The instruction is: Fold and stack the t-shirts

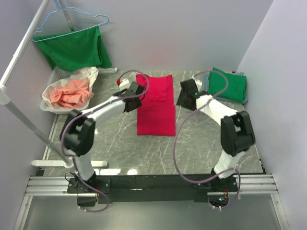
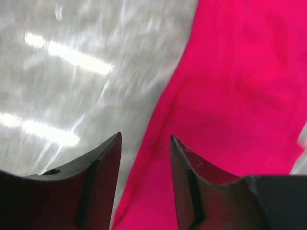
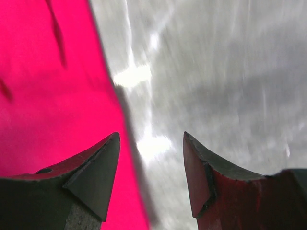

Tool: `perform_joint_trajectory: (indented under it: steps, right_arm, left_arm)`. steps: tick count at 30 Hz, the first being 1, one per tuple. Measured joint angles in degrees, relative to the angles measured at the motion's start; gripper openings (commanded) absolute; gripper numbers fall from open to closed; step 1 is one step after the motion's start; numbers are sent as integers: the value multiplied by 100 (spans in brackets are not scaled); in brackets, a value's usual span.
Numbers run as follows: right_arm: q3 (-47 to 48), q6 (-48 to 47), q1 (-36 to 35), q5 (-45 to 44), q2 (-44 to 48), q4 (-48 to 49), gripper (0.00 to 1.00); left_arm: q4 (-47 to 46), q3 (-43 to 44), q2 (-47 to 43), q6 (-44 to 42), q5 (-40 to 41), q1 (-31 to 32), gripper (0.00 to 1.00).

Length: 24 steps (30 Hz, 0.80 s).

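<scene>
A crimson-red t-shirt [image 1: 155,106] lies folded into a long strip in the middle of the marble table. My left gripper [image 1: 136,91] hovers at its left edge, near the far end, and is open. In the left wrist view the red t-shirt's edge [image 2: 230,91] runs between the spread fingers of that gripper [image 2: 145,137], which hold nothing. My right gripper [image 1: 185,96] is open just off the shirt's right side. Its wrist view has the red t-shirt [image 3: 48,96] under the left finger and bare table inside the gripper [image 3: 151,135]. At the back right a folded green t-shirt [image 1: 227,84] rests on a grey one [image 1: 246,96].
A green garment [image 1: 76,49] hangs from a blue hanger [image 1: 72,21] on the rail at the back left. Under it a white basket [image 1: 47,103] holds orange cloth [image 1: 72,92]. Walls close both sides.
</scene>
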<state>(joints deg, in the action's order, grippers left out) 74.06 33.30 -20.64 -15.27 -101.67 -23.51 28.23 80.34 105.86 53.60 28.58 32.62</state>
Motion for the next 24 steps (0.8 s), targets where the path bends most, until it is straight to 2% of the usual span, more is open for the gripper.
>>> perform_joint_trajectory:
  steps: [5, 9, 14, 24]
  right_arm:
    - [-1628, -22, -22, 433, 1233, 44, 62]
    - [-2280, -24, -26, 758, 2015, 136, 62]
    - [-2780, -22, -66, 1189, 2468, 474, 62]
    - [-3445, -13, -114, 1947, 2251, 1150, 61]
  left_arm:
    - [-476, -1746, -1193, -101, -852, 9, 48]
    - [-933, -2590, -1799, -262, -1491, 9, 47]
    - [-1554, -3112, -1910, -387, -2243, 9, 46]
    - [-2369, -3547, -1613, -396, -3263, 9, 42]
